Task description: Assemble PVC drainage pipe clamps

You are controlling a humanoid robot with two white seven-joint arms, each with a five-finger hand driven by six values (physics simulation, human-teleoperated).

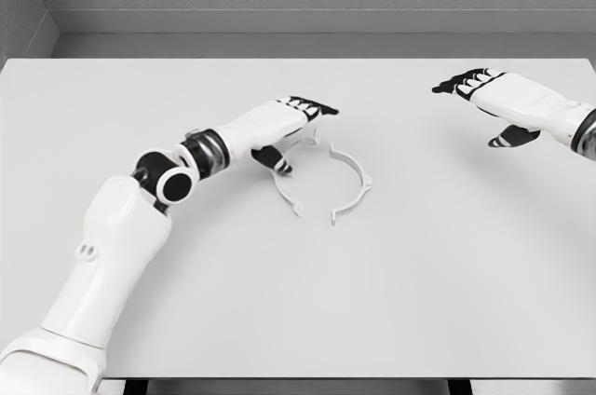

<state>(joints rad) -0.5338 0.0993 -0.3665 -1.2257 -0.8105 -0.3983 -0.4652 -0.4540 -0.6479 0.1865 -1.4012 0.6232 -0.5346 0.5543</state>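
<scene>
Two white curved clamp halves lie on the white table (298, 302) near its middle. The left half (285, 189) curves from under my left hand down to about the table's centre. The right half (357, 181) arcs beside it, the two together forming a rough ring with gaps. My left hand (300, 115) hovers flat over the top of the left half, fingers stretched out, thumb hanging down by the clamp's middle; it holds nothing. My right hand (484, 97) floats at the far right, well away from the clamps, fingers spread and empty.
The table's far edge lies a little short of a grey wall at the top. My left forearm (186, 167) and upper arm cross the table's left side.
</scene>
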